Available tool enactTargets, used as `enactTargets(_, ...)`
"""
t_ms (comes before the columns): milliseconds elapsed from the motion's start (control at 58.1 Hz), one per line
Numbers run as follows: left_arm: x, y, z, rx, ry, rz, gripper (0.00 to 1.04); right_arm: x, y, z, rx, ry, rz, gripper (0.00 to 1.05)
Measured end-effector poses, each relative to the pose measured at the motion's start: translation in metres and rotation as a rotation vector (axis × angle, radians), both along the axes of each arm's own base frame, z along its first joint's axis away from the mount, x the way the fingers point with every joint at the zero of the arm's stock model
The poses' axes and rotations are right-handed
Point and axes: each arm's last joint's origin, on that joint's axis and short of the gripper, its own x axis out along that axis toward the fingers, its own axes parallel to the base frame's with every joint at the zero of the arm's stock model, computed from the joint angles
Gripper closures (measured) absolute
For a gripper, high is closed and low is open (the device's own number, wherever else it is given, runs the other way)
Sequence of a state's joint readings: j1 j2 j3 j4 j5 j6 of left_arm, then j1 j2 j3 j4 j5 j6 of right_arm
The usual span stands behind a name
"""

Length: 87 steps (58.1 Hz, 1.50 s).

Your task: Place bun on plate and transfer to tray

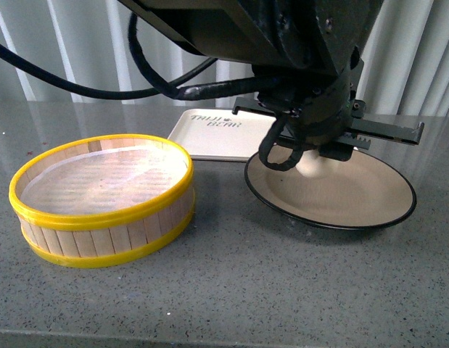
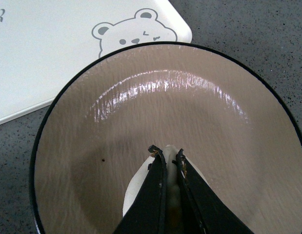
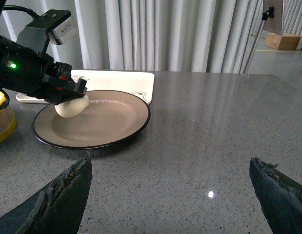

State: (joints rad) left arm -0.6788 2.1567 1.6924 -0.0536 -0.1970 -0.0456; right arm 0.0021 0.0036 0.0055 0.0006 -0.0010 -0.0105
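Note:
My left gripper (image 1: 316, 156) is shut on the white bun (image 1: 317, 166) and holds it on or just above the grey-beige face of the black-rimmed plate (image 1: 369, 196). In the left wrist view the bun (image 2: 136, 192) shows squeezed between the two black fingers (image 2: 155, 195) over the plate (image 2: 141, 112). In the right wrist view the bun (image 3: 71, 107) sits at the plate's (image 3: 107, 122) far-left part under the left gripper (image 3: 68, 92). The cream tray (image 1: 209, 134) lies behind the plate, touching its rim. My right gripper (image 3: 170, 195) is open and empty over bare tabletop.
A round wooden steamer basket with yellow rims (image 1: 101, 199) stands left of the plate, empty with a white liner. The tray (image 2: 53, 53) has a bear print near its corner. Curtains hang behind the grey speckled table (image 3: 214, 126).

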Motion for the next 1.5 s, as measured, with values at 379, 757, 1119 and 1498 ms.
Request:
enactTargets(379,0.01,-0.018,-0.017,0.047,0.015,-0.015,1.0,0.0,0.0,0.0,0.0,0.0,0.0,0.08)
enactTargets(757,0.013,-0.02,-0.019,0.054,0.013,-0.002,0.67,0.0,0.0,0.0,0.0,0.0,0.0,0.08)
enactTargets(1119,0.017,-0.015,-0.019,0.028,0.038,0.018,0.05,0.0,0.0,0.0,0.0,0.0,0.0,0.08)
enactTargets(1498,0.017,0.07,0.058,-0.132,-0.074,0.155,0.07,0.0,0.0,0.0,0.0,0.0,0.0,0.08)
